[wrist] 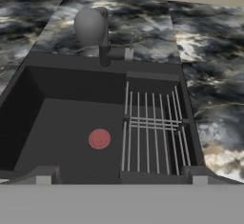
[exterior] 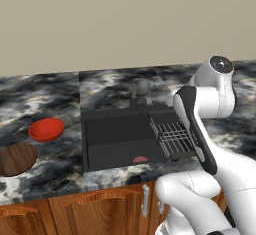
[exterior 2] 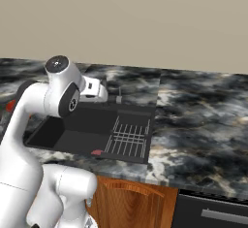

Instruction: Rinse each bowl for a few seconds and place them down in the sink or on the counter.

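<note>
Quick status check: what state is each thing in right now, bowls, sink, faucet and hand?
red bowl: upright on the counter left of the sink, untouched.
wooden bowl: upright on the counter, nearer the front edge.
sink: no bowl inside, wire rack on its right side.
faucet: no water visible.
hand: open, holding nothing, above the sink.

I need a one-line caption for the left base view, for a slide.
Red bowl and wooden bowl wait on the marbled counter left of the dark sink, robot arm reaching over its wire rack.
</note>
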{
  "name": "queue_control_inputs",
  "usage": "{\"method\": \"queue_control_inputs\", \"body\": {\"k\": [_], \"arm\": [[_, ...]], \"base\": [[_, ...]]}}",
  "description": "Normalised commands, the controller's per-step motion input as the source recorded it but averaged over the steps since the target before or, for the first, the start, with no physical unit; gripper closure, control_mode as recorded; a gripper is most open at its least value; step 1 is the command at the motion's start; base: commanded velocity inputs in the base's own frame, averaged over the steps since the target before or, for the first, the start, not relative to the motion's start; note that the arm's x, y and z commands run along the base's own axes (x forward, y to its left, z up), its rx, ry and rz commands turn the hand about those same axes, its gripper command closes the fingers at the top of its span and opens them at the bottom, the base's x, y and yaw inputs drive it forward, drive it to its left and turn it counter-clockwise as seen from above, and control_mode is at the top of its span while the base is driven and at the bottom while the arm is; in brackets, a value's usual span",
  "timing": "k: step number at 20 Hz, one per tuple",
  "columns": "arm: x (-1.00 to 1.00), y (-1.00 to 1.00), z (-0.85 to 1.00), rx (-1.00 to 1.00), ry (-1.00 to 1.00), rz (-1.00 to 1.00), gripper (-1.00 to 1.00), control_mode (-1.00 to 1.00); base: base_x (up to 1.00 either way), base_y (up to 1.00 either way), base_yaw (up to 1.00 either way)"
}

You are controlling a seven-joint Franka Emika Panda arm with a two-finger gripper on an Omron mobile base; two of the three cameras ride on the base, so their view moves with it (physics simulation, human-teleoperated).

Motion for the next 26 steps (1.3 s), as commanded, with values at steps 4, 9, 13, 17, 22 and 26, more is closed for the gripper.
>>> {"method": "queue_control_inputs", "body": {"k": [4,9,13,17,22,26], "arm": [[0.10,-0.17,-0.16,-0.01,-0.11,0.00,-1.00,-1.00],[0.12,-0.18,-0.09,0.00,-0.12,0.00,-1.00,-1.00],[0.14,-0.13,-0.08,0.00,-0.12,0.02,-1.00,-1.00],[0.15,-0.10,-0.12,0.00,-0.12,0.03,-1.00,-1.00],[0.15,-0.07,-0.12,0.00,-0.13,0.04,-1.00,-1.00],[0.13,-0.06,-0.11,-0.03,-0.14,0.05,-1.00,-1.00]], "base": [[0.00,0.00,0.00],[0.00,0.00,0.00],[0.00,0.00,0.00],[0.00,0.00,0.00],[0.00,0.00,0.00],[0.00,0.00,0.00]]}}
